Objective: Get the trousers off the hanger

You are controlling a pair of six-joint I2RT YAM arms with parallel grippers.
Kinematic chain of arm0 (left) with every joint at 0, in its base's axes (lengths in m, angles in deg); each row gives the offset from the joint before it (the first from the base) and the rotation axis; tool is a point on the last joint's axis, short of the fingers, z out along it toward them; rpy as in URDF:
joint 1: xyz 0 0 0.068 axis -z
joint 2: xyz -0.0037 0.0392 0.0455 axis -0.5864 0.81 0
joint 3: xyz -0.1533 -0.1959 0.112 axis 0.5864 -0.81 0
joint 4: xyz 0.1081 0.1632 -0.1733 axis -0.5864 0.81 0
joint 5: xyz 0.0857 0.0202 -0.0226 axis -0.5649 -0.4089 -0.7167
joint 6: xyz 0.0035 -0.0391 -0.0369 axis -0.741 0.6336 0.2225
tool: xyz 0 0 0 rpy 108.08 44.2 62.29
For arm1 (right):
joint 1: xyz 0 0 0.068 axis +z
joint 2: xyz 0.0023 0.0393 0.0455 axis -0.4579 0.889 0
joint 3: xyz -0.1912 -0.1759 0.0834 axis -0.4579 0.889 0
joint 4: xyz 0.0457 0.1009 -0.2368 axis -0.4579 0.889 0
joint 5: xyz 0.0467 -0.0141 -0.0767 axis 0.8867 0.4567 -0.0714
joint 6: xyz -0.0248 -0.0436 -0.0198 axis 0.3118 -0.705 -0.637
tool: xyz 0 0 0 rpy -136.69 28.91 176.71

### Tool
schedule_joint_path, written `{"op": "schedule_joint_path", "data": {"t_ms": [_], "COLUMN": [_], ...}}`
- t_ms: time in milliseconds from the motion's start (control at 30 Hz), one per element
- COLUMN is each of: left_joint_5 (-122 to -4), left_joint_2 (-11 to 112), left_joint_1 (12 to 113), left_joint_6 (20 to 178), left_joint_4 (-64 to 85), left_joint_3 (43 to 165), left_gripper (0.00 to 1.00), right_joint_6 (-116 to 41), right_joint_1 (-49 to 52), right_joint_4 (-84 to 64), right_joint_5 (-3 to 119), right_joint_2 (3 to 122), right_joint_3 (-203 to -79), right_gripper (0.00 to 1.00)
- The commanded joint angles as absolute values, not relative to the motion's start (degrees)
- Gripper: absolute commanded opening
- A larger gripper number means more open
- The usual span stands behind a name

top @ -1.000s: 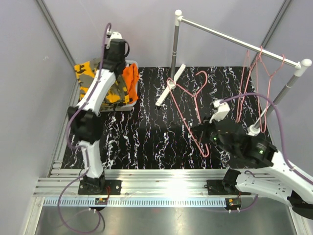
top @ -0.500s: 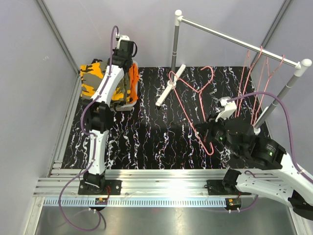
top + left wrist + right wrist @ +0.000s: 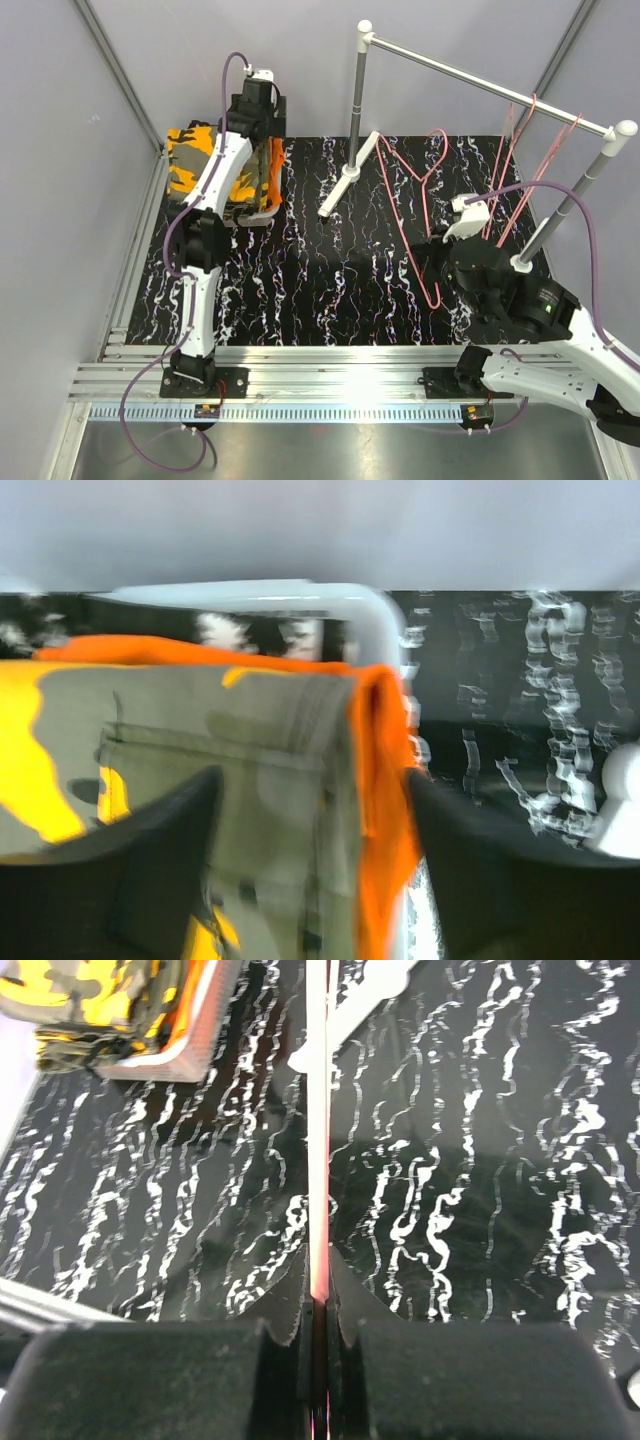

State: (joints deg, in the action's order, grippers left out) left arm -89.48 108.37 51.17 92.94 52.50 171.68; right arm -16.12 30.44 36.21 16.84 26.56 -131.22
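Camouflage trousers (image 3: 230, 770) and orange trousers (image 3: 382, 740) fill a white bin (image 3: 300, 596) beneath the left gripper (image 3: 310, 815), jaws wide; right gripper (image 3: 318, 1312) jaws clamp a pink hanger (image 3: 317, 1160).

I'm looking over everything in the room, and nothing is showing any lettering, label, brand name, number or sign that can be read.

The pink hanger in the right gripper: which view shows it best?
Top external: the pink hanger shows its whole outline, held by the right gripper. The right wrist view shows only one thin wire between its shut jaws. The left wrist view misses it.
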Motion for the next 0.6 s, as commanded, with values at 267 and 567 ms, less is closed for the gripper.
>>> {"op": "schedule_joint_path", "data": {"t_ms": [267, 567], "left_joint_5": [-86.8, -83.9], "left_joint_2": [84.6, 97.6], "left_joint_1": [48.7, 42.3], "left_joint_6": [107.2, 115.9], "left_joint_4": [45.7, 57.2], "left_joint_3": [153.6, 153.4], "left_gripper": [0.99, 0.99], "right_joint_6": [-17.0, -16.6], "right_joint_1": [30.1, 25.8], "right_joint_4": [35.7, 36.4], "right_joint_5": [7.2, 4.3], "right_joint_2": [32.2, 38.4], "right_joint_3": [-133.9, -135.6], "right_gripper": [0.00, 0.00]}}
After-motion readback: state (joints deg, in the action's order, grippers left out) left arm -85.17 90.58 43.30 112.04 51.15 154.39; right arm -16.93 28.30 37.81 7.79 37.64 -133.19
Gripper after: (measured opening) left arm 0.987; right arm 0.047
